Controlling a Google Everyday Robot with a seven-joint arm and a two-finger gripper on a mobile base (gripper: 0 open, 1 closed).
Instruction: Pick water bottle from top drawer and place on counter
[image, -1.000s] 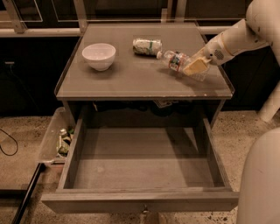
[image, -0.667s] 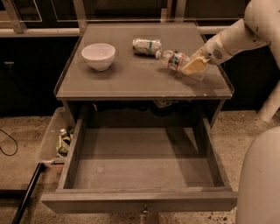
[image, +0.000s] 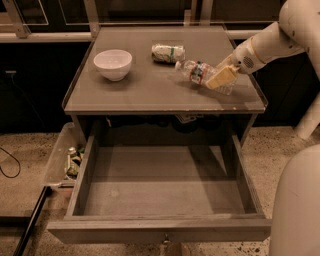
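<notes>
- Compared with a second ago, almost nothing moves: the gripper (image: 222, 77) stays at the same place over the right part of the desk (image: 150, 95), and the water bottle (image: 197, 71) shifts only slightly.
- The jaws are opening around the base end of the bottle. The bottle lies on its side between them, its cap pointing away to the left, and it seems to touch the desk surface.
- The top drawer (image: 160, 185) stands open, below the jaws and nearer to the camera, and its floor is bare.
- The wrapped packet (image: 167, 53) lies near the cap, left of the jaws. The white bowl (image: 113, 63) is well apart, further left.
- In my judgement the placing is almost done: the bottle is out of the drawer and on the desk. What remains is to finish spreading the jaws and pull back; the bottle may roll.
</notes>
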